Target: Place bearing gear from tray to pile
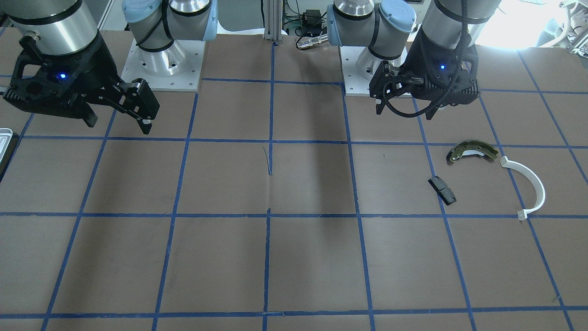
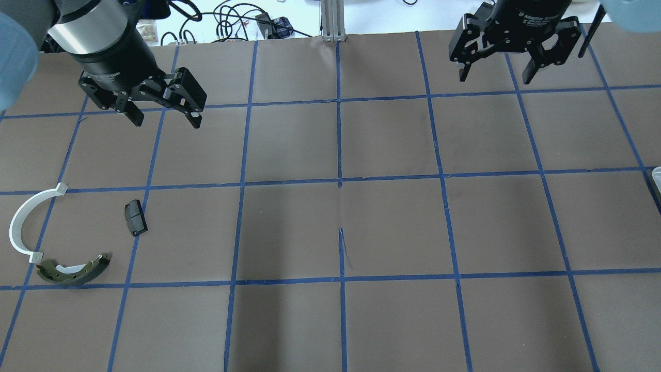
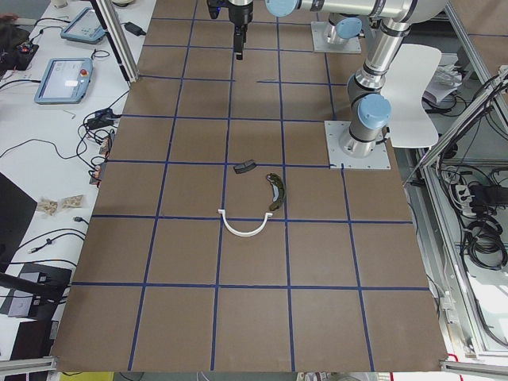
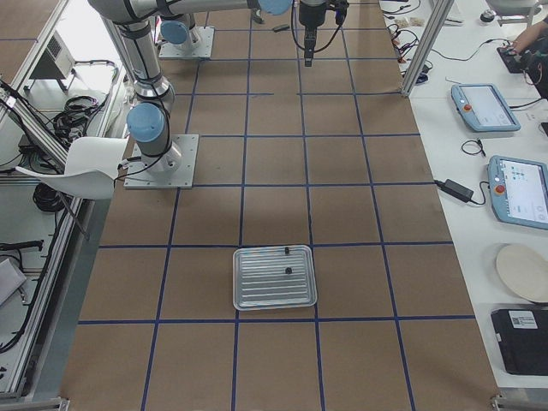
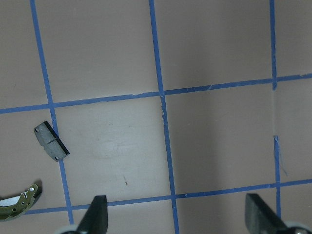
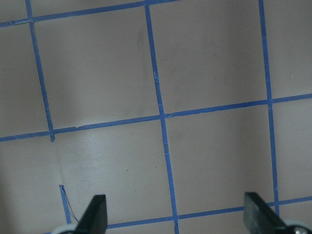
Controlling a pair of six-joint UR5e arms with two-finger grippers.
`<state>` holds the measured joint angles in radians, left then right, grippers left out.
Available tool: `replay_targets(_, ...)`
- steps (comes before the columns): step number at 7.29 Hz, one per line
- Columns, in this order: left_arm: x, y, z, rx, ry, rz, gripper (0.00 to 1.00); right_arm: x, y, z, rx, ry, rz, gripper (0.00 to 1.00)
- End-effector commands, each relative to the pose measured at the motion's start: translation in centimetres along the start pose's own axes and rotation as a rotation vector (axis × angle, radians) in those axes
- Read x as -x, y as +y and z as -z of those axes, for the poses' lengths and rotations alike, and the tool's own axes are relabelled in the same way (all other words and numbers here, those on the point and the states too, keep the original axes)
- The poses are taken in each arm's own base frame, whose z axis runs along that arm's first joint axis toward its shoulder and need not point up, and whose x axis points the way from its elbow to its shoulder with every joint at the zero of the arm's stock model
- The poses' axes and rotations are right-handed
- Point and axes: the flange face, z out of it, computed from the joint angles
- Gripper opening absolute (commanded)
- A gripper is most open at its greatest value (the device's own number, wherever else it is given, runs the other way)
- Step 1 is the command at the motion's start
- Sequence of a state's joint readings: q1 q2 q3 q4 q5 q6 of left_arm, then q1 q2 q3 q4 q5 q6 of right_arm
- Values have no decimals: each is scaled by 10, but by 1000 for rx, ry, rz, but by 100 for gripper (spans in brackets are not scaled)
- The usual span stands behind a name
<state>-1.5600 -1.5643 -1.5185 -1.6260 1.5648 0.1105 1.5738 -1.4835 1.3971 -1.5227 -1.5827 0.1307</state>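
Observation:
The silvery tray [image 4: 257, 287] lies at the table's end on my right; only its rim shows in the front view [image 1: 4, 138] and in the overhead view [image 2: 656, 175]. Two small dark parts [image 4: 288, 271] lie in it, too small to identify. The pile lies on my left: an olive brake shoe [image 2: 72, 271], a white arc [image 2: 23, 227] and a black pad [image 2: 135, 217]. My left gripper [image 2: 166, 120] hangs open and empty to the right of the pile. My right gripper [image 2: 494, 78] hangs open and empty at the far right, away from the tray.
The brown table bears a blue tape grid. Two metal base plates [image 1: 161, 69] [image 1: 363, 78] stand at the robot's side. The pad [image 5: 51, 141] and brake shoe [image 5: 19, 204] show in the left wrist view. Benches with tablets [image 4: 484, 107] flank the far edge.

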Motion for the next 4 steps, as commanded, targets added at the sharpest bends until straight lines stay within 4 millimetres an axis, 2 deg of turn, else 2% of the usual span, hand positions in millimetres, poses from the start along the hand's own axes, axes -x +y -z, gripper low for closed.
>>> replay_targets(1,0,0,0,0,0,0,100,0,0,1,-2,2,0,100)
replay_targets(4,0,0,0,0,0,0,100,-5,0,-2,12,11,10,100)
